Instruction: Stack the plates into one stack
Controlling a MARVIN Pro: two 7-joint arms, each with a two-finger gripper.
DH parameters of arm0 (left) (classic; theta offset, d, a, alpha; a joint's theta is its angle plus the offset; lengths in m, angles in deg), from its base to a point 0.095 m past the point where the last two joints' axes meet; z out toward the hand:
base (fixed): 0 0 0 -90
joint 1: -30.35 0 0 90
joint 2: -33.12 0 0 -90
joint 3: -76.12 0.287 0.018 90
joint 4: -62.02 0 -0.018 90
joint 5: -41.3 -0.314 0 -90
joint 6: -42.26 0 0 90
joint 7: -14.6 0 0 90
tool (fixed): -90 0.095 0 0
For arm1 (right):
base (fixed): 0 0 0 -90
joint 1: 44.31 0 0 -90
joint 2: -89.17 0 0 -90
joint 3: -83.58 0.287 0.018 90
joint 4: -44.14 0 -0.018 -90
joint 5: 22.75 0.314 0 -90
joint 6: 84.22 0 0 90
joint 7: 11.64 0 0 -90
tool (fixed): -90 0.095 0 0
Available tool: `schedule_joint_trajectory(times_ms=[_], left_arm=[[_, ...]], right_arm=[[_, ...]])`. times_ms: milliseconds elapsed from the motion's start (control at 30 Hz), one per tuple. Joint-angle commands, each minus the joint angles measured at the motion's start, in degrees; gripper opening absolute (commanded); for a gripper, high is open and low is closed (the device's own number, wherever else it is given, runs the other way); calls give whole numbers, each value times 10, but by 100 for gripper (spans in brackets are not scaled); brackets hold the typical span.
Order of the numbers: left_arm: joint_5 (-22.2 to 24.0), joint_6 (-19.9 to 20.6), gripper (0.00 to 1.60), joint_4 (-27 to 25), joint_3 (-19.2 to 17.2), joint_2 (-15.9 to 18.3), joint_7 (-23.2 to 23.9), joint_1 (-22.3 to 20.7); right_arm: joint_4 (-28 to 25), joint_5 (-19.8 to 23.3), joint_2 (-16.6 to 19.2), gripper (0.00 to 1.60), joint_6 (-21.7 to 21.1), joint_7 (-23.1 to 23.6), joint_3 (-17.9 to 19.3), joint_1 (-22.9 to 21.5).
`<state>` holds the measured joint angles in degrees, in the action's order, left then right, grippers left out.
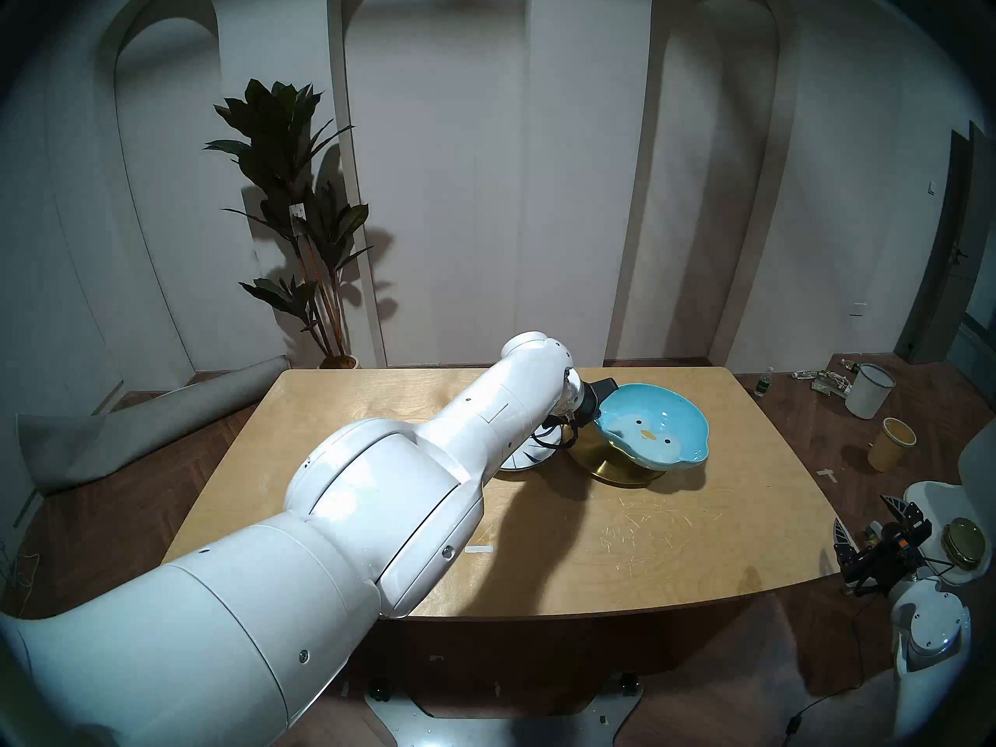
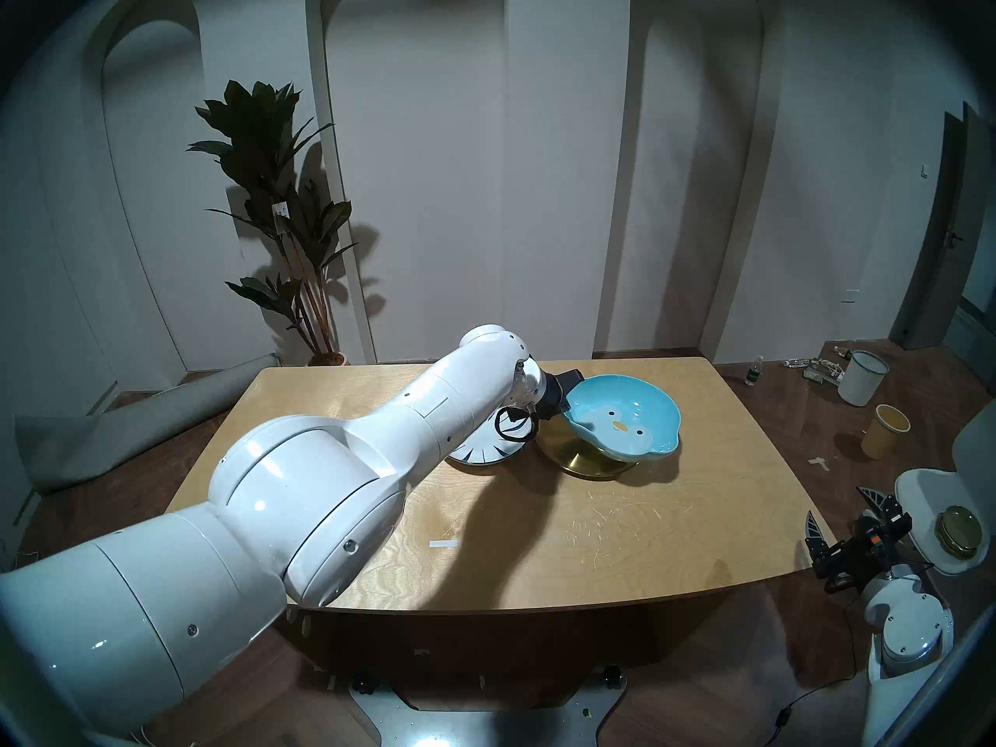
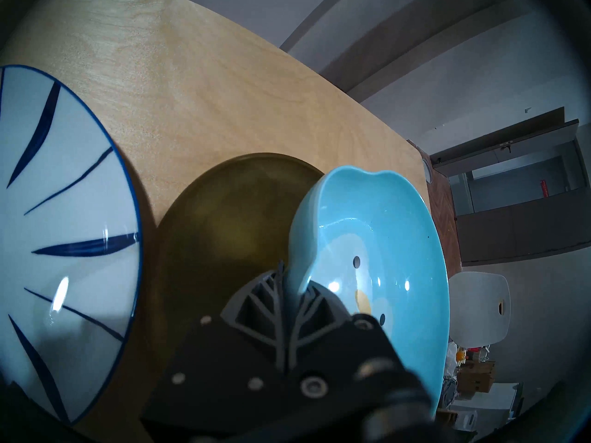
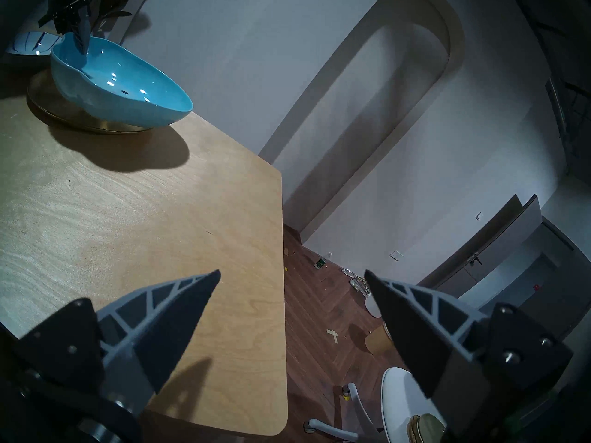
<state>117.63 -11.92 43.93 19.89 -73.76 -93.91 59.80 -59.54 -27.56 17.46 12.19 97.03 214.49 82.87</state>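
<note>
While your left gripper (image 3: 292,292) is clamped on the near rim of the turquoise penguin plate (image 1: 652,427), one finger inside the bowl and one outside, that plate hangs tilted over the gold plate (image 1: 620,468), its far edge dipping low at about 4 o'clock. From the right wrist view its underside looks to be touching or just above the gold plate; you cannot tell which.

Your risk is the offset: the turquoise plate overhangs the gold one toward 3 o'clock, so letting go now could make it rock, slide off the slick metal, or clatter onto the table (image 1: 539,541).

At 9 o'clock from the gold plate, just beside it, the striped white plate (image 3: 64,228) lies flat, not yet stacked.

Your right gripper (image 4: 292,289) hangs off the table's right edge, fingers spread wide and empty.
</note>
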Motion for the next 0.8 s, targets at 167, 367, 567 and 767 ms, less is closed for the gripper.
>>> schedule_joint_trajectory(times_ms=[167, 367, 567, 767], left_arm=[[-10, -10, 0, 10, 2, 1, 35, -31], [-17, -17, 0, 16, 4, 2, 44, -33], [-21, -10, 0, 24, 3, 7, 54, -38], [-27, -7, 0, 34, 3, 12, 62, -40]], right_arm=[[10, -1, 22, 160, -2, 7, -8, -27], [14, -2, 25, 160, -1, 11, -10, -33], [19, -3, 26, 160, -1, 13, -11, -39], [27, -5, 30, 160, 0, 16, -15, -48]])
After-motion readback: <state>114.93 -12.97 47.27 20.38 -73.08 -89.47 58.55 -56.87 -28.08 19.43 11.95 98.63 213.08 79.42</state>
